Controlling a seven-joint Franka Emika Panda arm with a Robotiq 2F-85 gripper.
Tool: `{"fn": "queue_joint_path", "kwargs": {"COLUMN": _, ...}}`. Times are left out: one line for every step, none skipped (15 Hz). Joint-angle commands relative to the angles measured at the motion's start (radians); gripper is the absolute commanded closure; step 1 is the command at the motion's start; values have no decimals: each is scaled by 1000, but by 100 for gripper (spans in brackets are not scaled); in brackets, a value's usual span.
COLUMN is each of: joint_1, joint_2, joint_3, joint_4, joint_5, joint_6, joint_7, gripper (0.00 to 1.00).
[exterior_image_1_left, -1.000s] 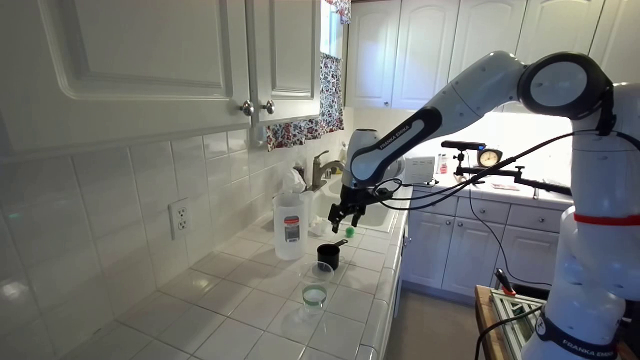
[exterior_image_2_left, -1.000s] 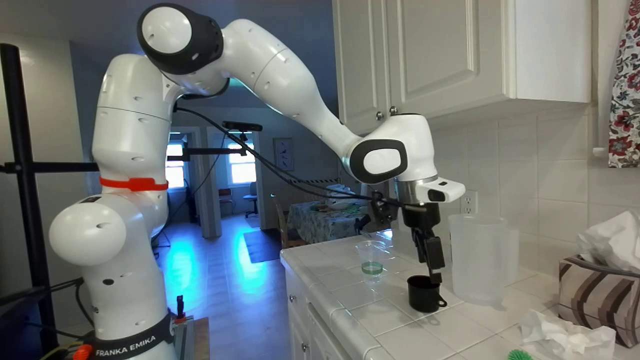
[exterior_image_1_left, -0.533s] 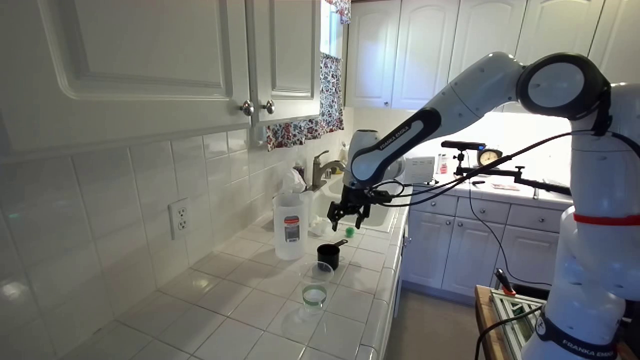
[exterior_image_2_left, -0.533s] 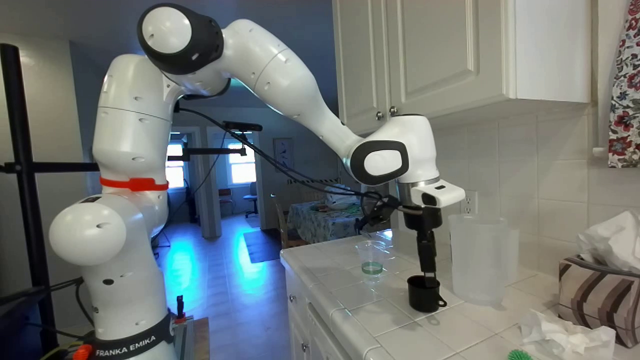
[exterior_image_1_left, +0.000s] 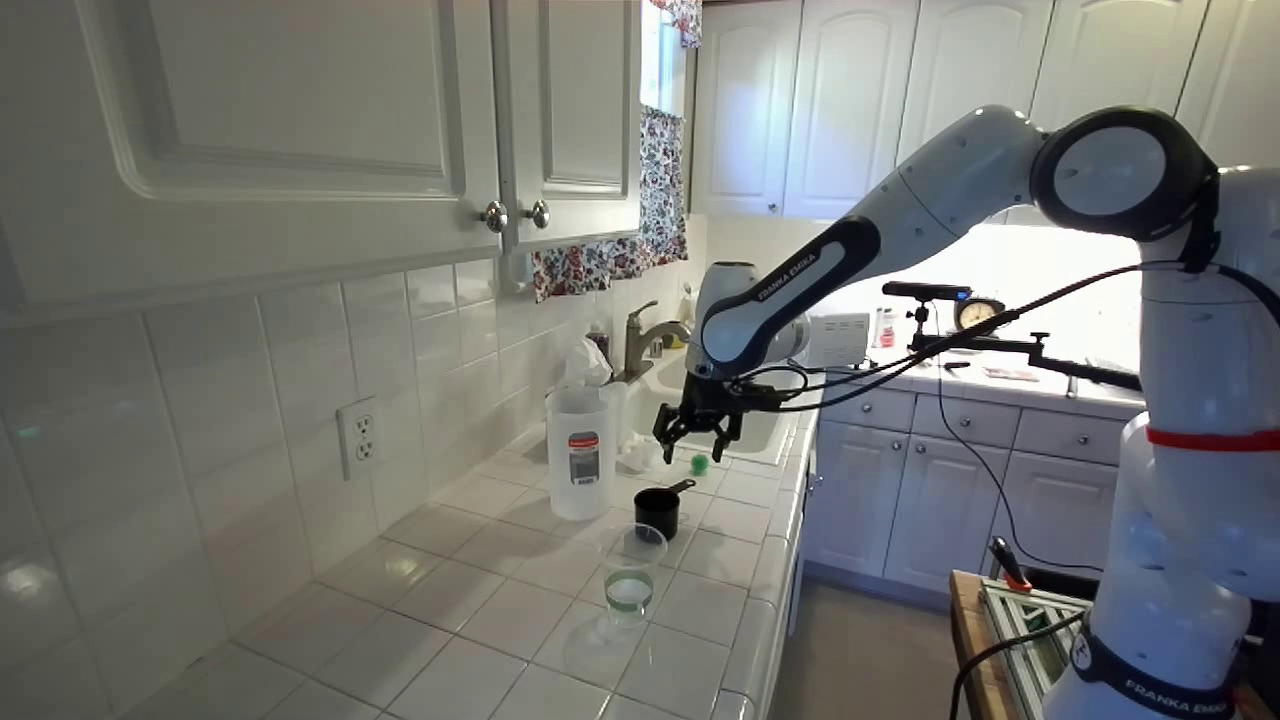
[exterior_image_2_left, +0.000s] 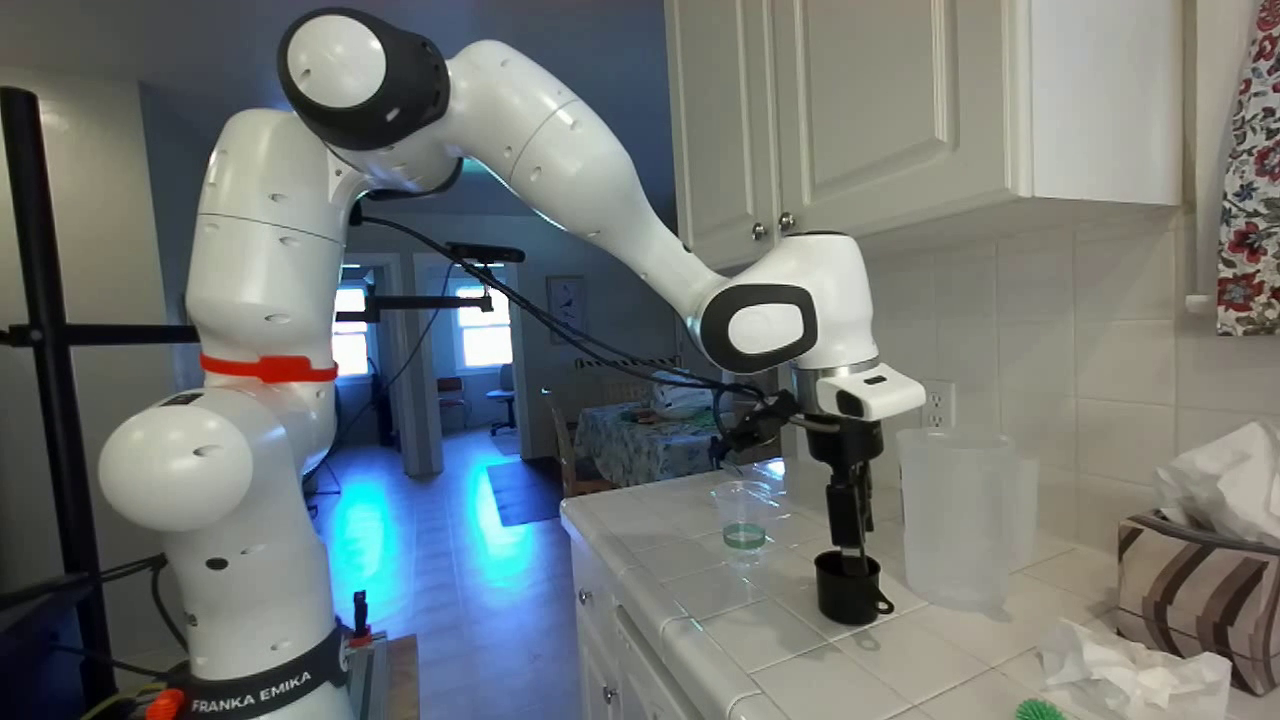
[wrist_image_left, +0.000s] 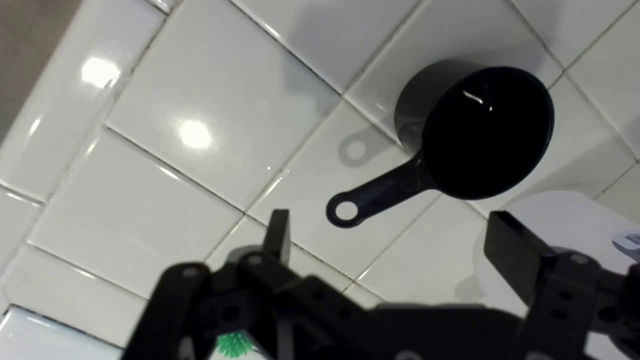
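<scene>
My gripper (exterior_image_1_left: 694, 456) is open and empty, pointing down above the tiled counter. It also shows in an exterior view (exterior_image_2_left: 856, 560), where its fingertips overlap the cup in the picture. A black measuring cup (exterior_image_1_left: 656, 515) stands upright on the counter, just below and ahead of the gripper, and shows in both exterior views (exterior_image_2_left: 845, 598). In the wrist view, the cup (wrist_image_left: 487, 135) lies beyond the fingertips (wrist_image_left: 390, 215). Its handle, with a round hole, points back towards the space between the open fingers. I see no contact. The cup's inside looks dark.
A frosted jug (exterior_image_1_left: 578, 485) stands beside the measuring cup, against the wall side. A clear cup with a green band (exterior_image_1_left: 628, 592), a green spiky ball (exterior_image_1_left: 699, 464), crumpled tissue (exterior_image_2_left: 1135, 670) and a tissue box (exterior_image_2_left: 1200, 600) are around. Cabinets (exterior_image_2_left: 900, 110) hang above; a sink (exterior_image_1_left: 755, 435) lies behind.
My gripper has turned about its vertical axis, so its two fingers now appear slightly farther apart in an exterior view. The wrist has sunk very slightly. The things on the counter have not moved.
</scene>
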Motion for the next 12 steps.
{"fn": "queue_joint_path", "kwargs": {"joint_1": 15, "joint_2": 7, "joint_3": -18, "joint_4": 8, "joint_5": -2, "joint_6": -1, "joint_7": 27, "gripper": 0}}
{"fn": "queue_joint_path", "kwargs": {"joint_1": 19, "joint_2": 10, "joint_3": -22, "joint_4": 8, "joint_5": -6, "joint_6": 12, "joint_7": 53, "gripper": 0}}
{"fn": "queue_joint_path", "kwargs": {"joint_1": 21, "joint_2": 13, "joint_3": -23, "joint_4": 9, "joint_5": -3, "joint_6": 16, "joint_7": 74, "gripper": 0}}
{"fn": "queue_joint_path", "kwargs": {"joint_1": 23, "joint_2": 15, "joint_3": -24, "joint_4": 9, "joint_5": 1, "joint_6": 15, "joint_7": 93, "gripper": 0}}
{"fn": "queue_joint_path", "kwargs": {"joint_1": 26, "joint_2": 16, "joint_3": -26, "joint_4": 8, "joint_5": 1, "joint_6": 22, "joint_7": 116, "gripper": 0}}
{"fn": "queue_joint_path", "kwargs": {"joint_1": 30, "joint_2": 17, "joint_3": -30, "joint_4": 8, "joint_5": -1, "joint_6": 28, "joint_7": 144, "gripper": 0}}
{"fn": "queue_joint_path", "kwargs": {"joint_1": 31, "joint_2": 18, "joint_3": -31, "joint_4": 8, "joint_5": 1, "joint_6": 27, "joint_7": 165, "gripper": 0}}
{"fn": "queue_joint_path", "kwargs": {"joint_1": 33, "joint_2": 21, "joint_3": -33, "joint_4": 9, "joint_5": 5, "joint_6": 30, "joint_7": 190, "gripper": 0}}
{"fn": "queue_joint_path", "kwargs": {"joint_1": 34, "joint_2": 24, "joint_3": -33, "joint_4": 8, "joint_5": 7, "joint_6": 31, "joint_7": 212, "gripper": 0}}
{"fn": "queue_joint_path", "kwargs": {"joint_1": 35, "joint_2": 29, "joint_3": -33, "joint_4": 8, "joint_5": 8, "joint_6": 34, "joint_7": 235, "gripper": 0}}
{"fn": "queue_joint_path", "kwargs": {"joint_1": 32, "joint_2": 32, "joint_3": -30, "joint_4": 8, "joint_5": 17, "joint_6": 29, "joint_7": 246, "gripper": 0}}
{"fn": "queue_joint_path", "kwargs": {"joint_1": 32, "joint_2": 37, "joint_3": -29, "joint_4": 7, "joint_5": 20, "joint_6": 30, "joint_7": 261, "gripper": 0}}
